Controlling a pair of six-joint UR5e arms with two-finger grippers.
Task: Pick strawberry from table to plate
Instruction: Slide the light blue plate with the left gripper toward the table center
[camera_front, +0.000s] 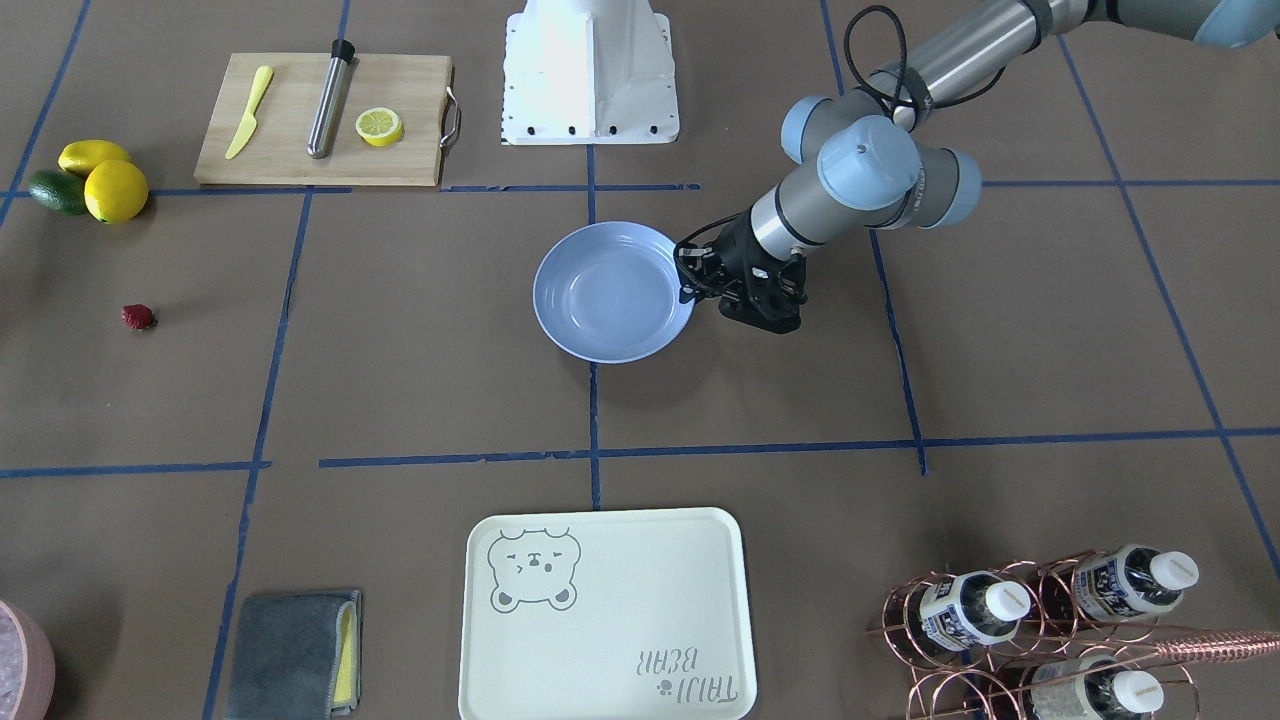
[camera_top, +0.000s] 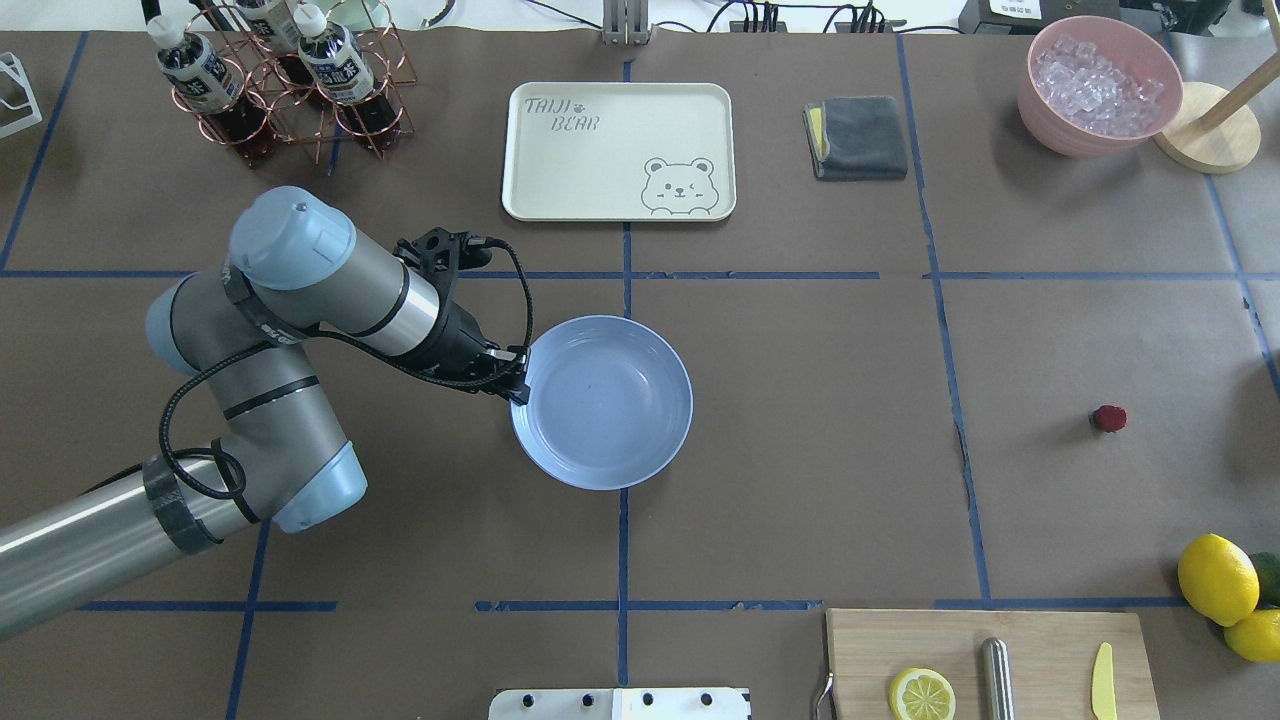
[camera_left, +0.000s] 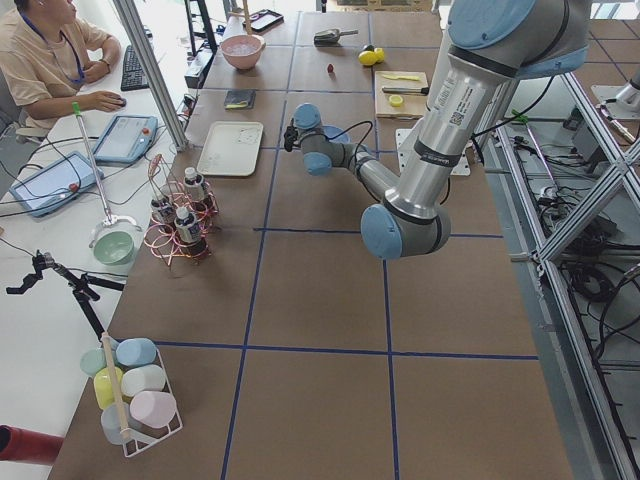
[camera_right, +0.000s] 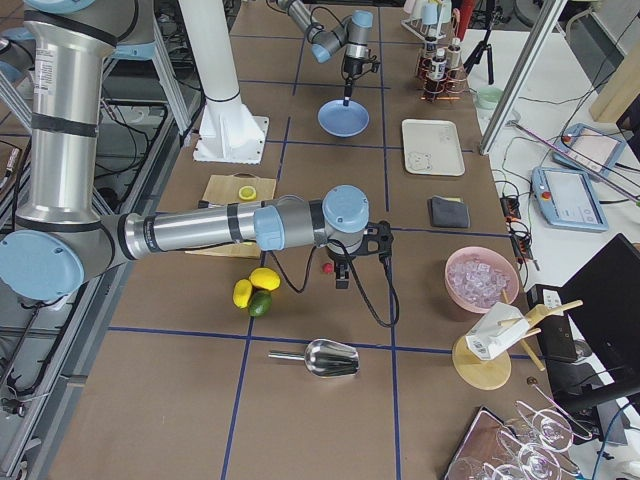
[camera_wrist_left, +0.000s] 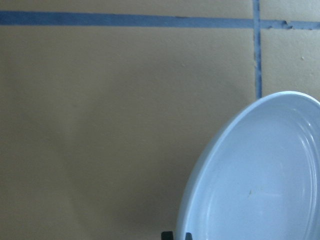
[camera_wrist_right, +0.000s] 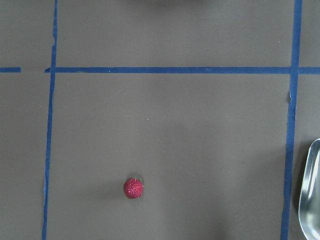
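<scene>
Cream and rectangular, the plastic tray with the bear drawing (camera_front: 640, 580) sits closest in the front view, with a folded grey cloth (camera_front: 290, 650) on one side and a copper wire rack of bottles (camera_front: 1040, 620) on the other. Further back, the round, glossy pale blue plate (camera_front: 612, 292) is held tilted and empty over the middle of the brown paper-covered table (camera_front: 420, 380).

And look at the left gripper (camera_top: 518, 390): it is right down at the plate's rim. Its wrist camera catches only two dark fingertips (camera_wrist_left: 167, 234) close together at that edge, and they are pinching the rim.

Over on the robot's right, the tiny dark red bumpy strawberry (camera_front: 138, 317) lies alone on the bare paper, well apart from the plate and near two yellow lemons (camera_front: 105, 180). The right gripper (camera_right: 341, 280) hangs just beside the berry in the right side view, and it is spread wide. Its wrist camera looks straight down on the berry, low and left of centre.
</scene>
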